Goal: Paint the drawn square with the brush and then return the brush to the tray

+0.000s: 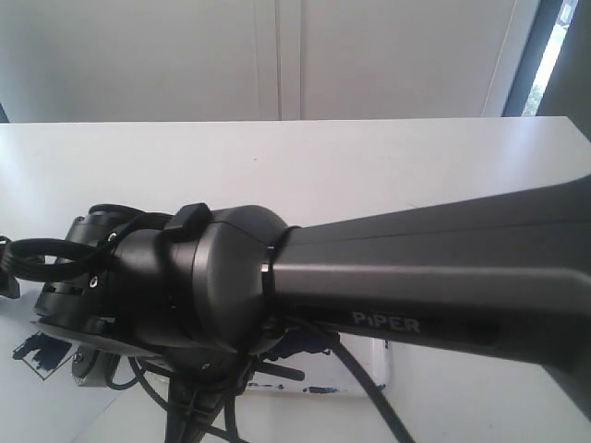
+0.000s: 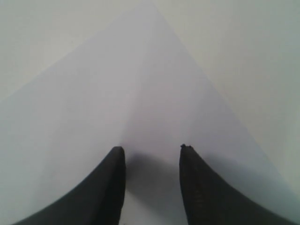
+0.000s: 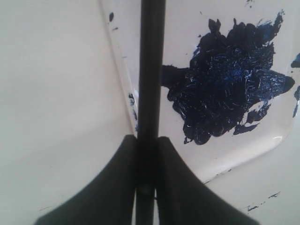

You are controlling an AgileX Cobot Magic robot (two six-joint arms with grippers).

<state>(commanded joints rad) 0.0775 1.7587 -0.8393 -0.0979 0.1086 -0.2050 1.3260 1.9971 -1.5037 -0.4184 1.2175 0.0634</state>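
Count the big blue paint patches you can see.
2: one blotch in the tray beside the brush that the right gripper holds; one in the drawn square, lower left of the exterior view. The arm may hide others.

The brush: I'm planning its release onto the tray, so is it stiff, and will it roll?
The brush runs straight out of the right gripper without sagging, so it is probably stiff. Its slim round handle would likely roll once freed, though the rim of the tray may stop it. It looks thin, so it is probably light.
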